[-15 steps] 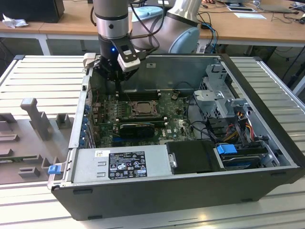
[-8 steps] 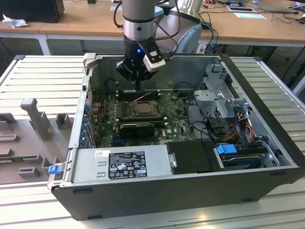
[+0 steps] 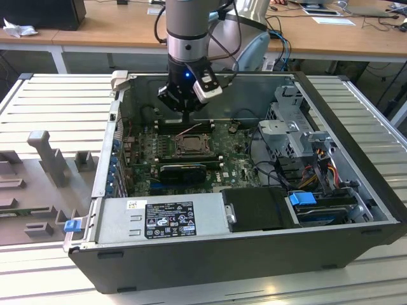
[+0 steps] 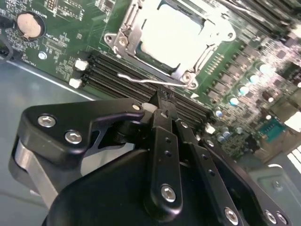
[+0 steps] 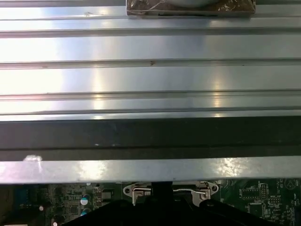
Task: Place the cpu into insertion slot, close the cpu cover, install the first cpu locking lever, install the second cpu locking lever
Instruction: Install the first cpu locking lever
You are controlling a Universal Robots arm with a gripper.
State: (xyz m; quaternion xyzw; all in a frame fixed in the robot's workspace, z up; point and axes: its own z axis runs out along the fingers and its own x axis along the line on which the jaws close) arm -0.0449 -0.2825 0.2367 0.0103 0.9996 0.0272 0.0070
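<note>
Fingers [image 4: 162, 101] closed above lever [image 4: 150, 81]; cpu [image 4: 176, 35] glare-washed beneath cpu cover [image 4: 127, 40].

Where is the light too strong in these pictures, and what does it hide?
In the second wrist view, glare whitens the cpu inside the insertion slot, hiding its surface; in the first wrist view, bright reflections streak the metal table slats; the exterior view is evenly lit.

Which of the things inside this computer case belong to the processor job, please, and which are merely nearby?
Job: gripper; cpu; cpu cover; locking lever; insertion slot.

Nearby: memory slots; coin battery; power supply; drive cage.
</note>
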